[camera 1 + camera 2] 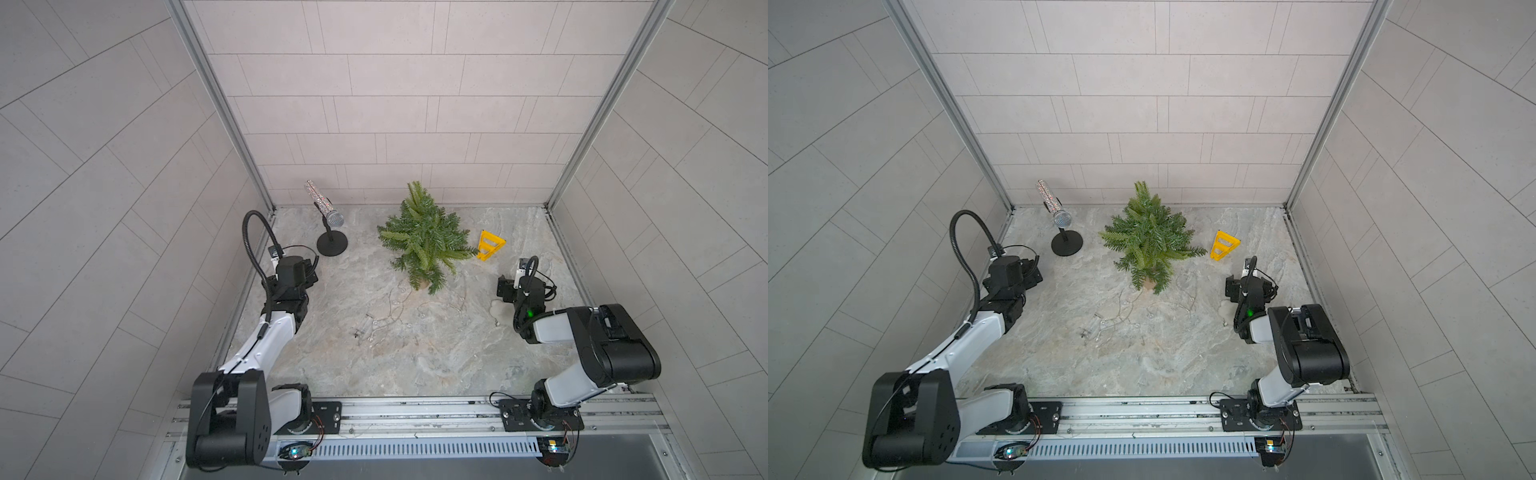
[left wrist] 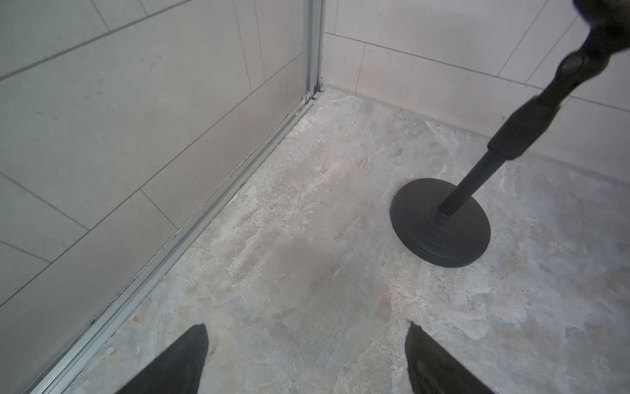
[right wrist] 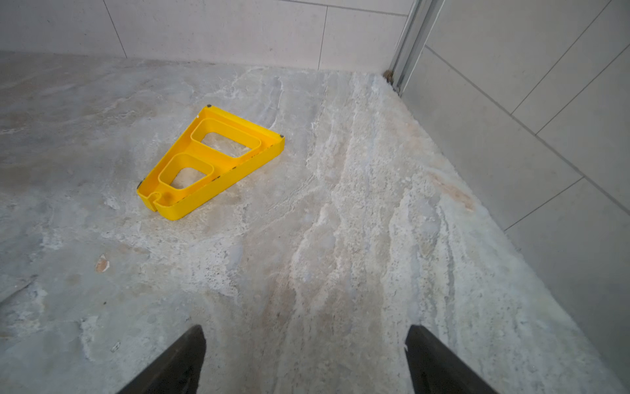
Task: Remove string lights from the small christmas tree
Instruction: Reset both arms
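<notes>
The small christmas tree (image 1: 424, 241) (image 1: 1148, 241) stands at the back middle of the floor, green, on a tan base. The string lights (image 1: 390, 316) (image 1: 1121, 313), a thin silvery wire with clear bulbs, lie in loose loops on the floor in front of the tree's base. My left gripper (image 1: 311, 270) (image 2: 306, 344) is open and empty over bare floor by the left wall, well left of the wire. My right gripper (image 1: 504, 289) (image 3: 305, 344) is open and empty near the right wall, right of the tree.
A glittery microphone (image 1: 328, 208) leans on a black stand (image 2: 439, 221) at the back left, close to my left gripper. A yellow triangular frame (image 1: 490, 245) (image 3: 211, 163) lies right of the tree. A small white thing (image 1: 496, 309) shows partly under my right wrist.
</notes>
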Robot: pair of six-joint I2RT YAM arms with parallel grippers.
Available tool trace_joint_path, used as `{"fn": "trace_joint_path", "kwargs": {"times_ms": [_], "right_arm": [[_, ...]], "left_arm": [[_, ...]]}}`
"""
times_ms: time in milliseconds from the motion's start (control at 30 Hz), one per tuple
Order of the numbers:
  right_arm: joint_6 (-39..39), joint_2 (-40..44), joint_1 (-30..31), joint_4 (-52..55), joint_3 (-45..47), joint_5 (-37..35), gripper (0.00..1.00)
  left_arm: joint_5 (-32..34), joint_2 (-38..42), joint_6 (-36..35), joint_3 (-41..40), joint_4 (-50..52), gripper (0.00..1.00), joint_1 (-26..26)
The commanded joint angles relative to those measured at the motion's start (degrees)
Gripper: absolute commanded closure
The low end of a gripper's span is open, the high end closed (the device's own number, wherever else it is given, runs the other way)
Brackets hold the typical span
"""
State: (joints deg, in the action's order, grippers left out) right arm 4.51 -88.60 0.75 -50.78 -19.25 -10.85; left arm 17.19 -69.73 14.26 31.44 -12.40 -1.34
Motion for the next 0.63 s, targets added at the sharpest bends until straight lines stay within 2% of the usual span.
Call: {"fn": "trace_joint_path", "kwargs": {"times_ms": [0, 67, 100, 233, 300, 367, 433, 500, 600], "right_arm": [[-1.6, -2.1, 0.7, -10.3, 0.9, -1.7, 0.00], [1.4, 0.7, 1.5, -6.1, 1.1, -7.1, 0.00], [0.3, 1.3, 1.9, -5.7, 1.4, -8.5, 0.00], [-3.4, -1.7, 3.5, -9.6, 0.6, -7.0, 0.00], [-4.6, -0.3, 4.1, -6.1, 0.0, -5.0, 0.00], [-5.8, -1.9, 4.1, -8.4, -0.1, -2.6, 0.00], [-3.3, -1.0, 3.0, -0.9, -2.9, -2.0, 0.00], [-3.1, -1.0, 2.7, -1.9, -2.6, -1.4, 0.00], [-3.7, -1.1, 2.7, -2.4, -2.3, -1.3, 0.00]], "left_arm": [[-7.9, -4.8, -6.3, -6.1, -18.9, 0.10, -0.1], [-10.1, -9.9, -8.1, -11.3, -34.7, 0.10, -0.1], [-10.7, -12.4, -9.3, -13.2, -41.2, 0.10, -0.1], [-14.3, -22.9, -10.1, -16.0, -56.8, 0.10, -0.6], [-12.8, -19.2, -9.3, -13.9, -46.1, 0.10, -0.7], [-12.8, -17.9, -9.1, -10.2, -37.7, 0.10, -0.7], [-14.0, -20.0, -11.1, -7.9, -36.8, 0.09, -0.2], [-14.0, -21.8, -11.0, -9.3, -42.8, 0.08, -0.2], [-13.9, -20.6, -11.2, -9.1, -40.3, 0.00, -0.1]]}}
